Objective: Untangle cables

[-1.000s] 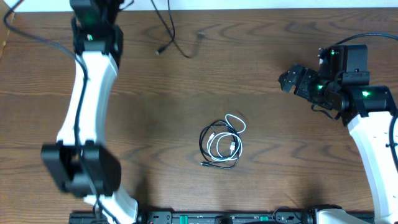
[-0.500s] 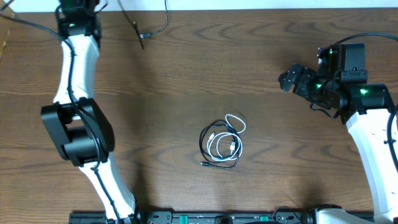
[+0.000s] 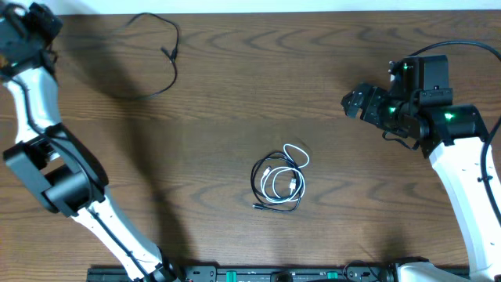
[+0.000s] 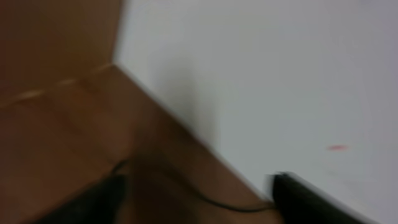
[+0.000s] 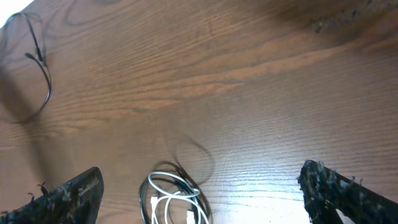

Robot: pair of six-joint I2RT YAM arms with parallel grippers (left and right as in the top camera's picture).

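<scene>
The right arm's fingers (image 3: 356, 102), overhead, are spread wide and empty. The tangled coil of thin white and black cables (image 3: 279, 182) lies in the middle of the brown wooden surface (image 3: 219, 117), nearer to them. Left wrist: the left arm's fingers (image 4: 87, 202) are parted, holding nothing. Right wrist: the coil is straight ahead.

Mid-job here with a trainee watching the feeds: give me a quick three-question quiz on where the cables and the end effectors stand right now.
1. True or false: the lone black cable lies apart from the coiled bundle.
2. Which colours show in the bundle? A: white only. B: white and black. C: black only.
3. Is the right end effector gripping anything?

Key:
1. True.
2. B.
3. No. Its jaws stand open with nothing between them, and it is off to one side of the bundle.
</scene>
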